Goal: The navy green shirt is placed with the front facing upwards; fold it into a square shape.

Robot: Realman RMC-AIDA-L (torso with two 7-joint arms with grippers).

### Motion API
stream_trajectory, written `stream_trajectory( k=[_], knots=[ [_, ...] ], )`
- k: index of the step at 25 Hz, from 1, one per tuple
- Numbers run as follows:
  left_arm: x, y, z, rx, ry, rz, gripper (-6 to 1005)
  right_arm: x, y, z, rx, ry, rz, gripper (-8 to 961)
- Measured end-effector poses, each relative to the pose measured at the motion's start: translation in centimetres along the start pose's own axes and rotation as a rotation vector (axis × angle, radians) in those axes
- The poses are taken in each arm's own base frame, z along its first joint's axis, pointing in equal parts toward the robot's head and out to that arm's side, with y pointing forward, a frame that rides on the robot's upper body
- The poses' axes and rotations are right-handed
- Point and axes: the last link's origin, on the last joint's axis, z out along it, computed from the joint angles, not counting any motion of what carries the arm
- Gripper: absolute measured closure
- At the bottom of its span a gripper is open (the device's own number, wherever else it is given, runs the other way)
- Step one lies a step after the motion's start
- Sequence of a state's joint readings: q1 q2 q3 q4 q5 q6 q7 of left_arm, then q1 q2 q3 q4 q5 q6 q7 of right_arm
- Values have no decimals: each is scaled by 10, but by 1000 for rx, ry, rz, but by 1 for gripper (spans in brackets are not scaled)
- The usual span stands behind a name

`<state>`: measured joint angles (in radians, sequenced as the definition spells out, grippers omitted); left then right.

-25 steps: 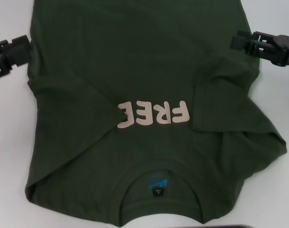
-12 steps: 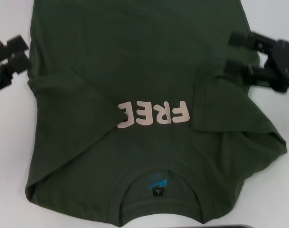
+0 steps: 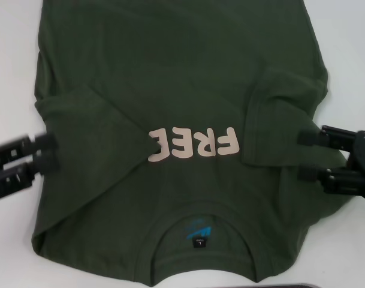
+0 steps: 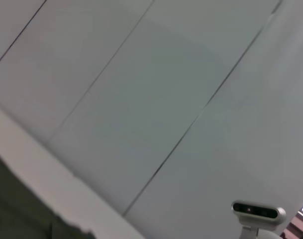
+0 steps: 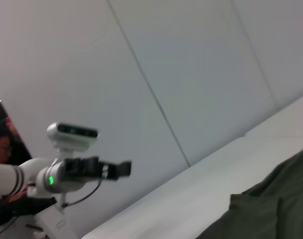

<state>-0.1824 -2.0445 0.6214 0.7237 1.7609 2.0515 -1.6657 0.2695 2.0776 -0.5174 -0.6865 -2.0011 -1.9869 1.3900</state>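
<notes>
The navy green shirt point(image 3: 182, 120) is lying flat on the white surface point(image 3: 350, 48), front up, its collar point(image 3: 200, 225) nearest the robot and its hem running out of the head view at the far side. Both sleeves are lying folded in over the chest, one on each side of the pale "FREE" lettering point(image 3: 193, 144), so the body is already narrowed, I judge, for the lengthwise fold into a square.

Level with that lettering, the left end effector point(image 3: 47, 153) is reaching over the shirt's left edge with its two fingers apart, gripping nothing. The right end effector point(image 3: 307, 156) is mirroring it at the right edge, above the folded sleeve, fingers likewise spread. Both are high above the shirt and pointing level, not set to pinch the side edges.

Counted: one shirt, two folded sleeves, two end effectors, four letters visible.
</notes>
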Motion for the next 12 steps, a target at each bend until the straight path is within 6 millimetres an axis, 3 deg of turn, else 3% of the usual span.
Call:
stream_trajectory(
  k=[5,12],
  knots=[
    [-10,-2,-8,49,-98,-335,387,-1,-1,-11,35,-14,58,111],
    [-19,-5,-14,130,-112,-710,386,-28,-16,-19,51,-8,137,113]
  ],
)
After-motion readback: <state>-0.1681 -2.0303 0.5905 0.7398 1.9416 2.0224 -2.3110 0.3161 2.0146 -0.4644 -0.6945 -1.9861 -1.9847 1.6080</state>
